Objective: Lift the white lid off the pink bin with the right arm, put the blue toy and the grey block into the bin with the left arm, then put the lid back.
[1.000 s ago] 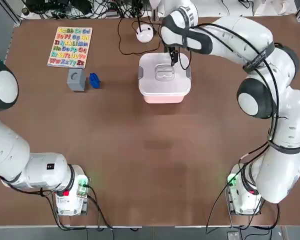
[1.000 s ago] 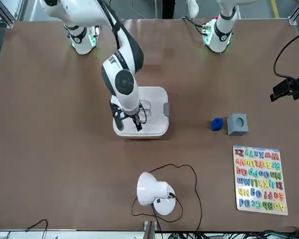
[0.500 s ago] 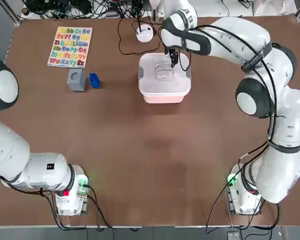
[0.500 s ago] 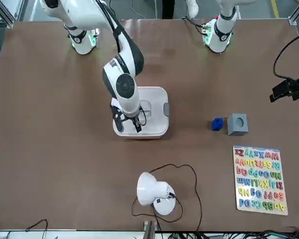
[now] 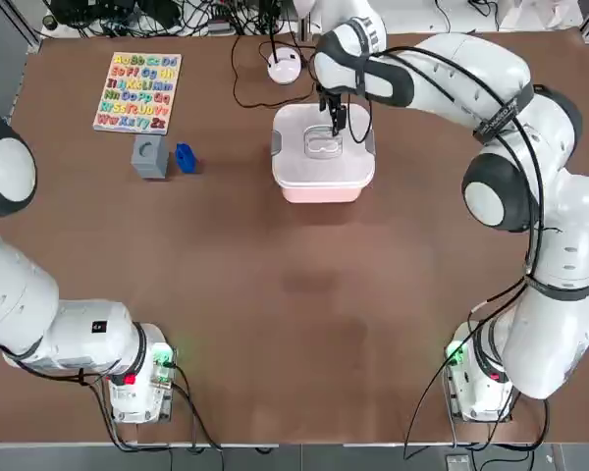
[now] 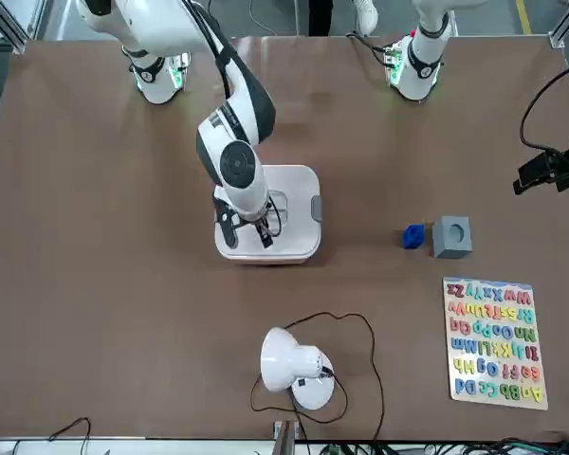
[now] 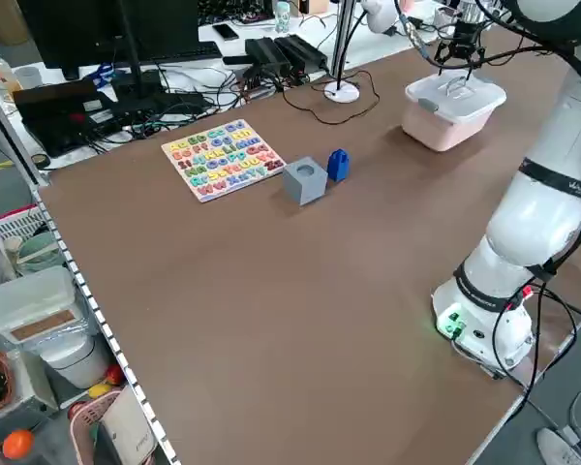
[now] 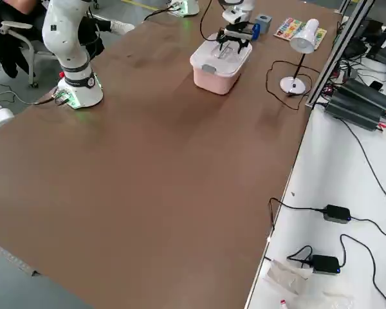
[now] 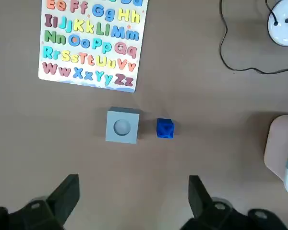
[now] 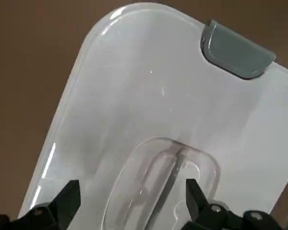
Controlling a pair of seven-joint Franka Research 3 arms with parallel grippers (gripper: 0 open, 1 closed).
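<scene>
The right arm's dark slim gripper (image 5: pixel 335 125) hangs directly over the rounded-square white plastic lid (image 5: pixel 323 145), fingers spread either side of the flat clear handle (image 10: pixel 159 184); from the wrist view they look close above it, but contact can't be confirmed. The lid sits closed on the pale pink plastic bin (image 5: pixel 323 186), grey clips (image 10: pixel 235 51) at its sides. The small bright blue toy (image 5: pixel 185 157) and the grey cube w/ a round hole (image 5: pixel 149 155) stand just beside each other, well apart from the bin, near the colourful alphabet puzzle board (image 5: pixel 137 92). The left gripper (image 9: pixel 130 196) hovers above them, fingers wide apart, holding nothing.
</scene>
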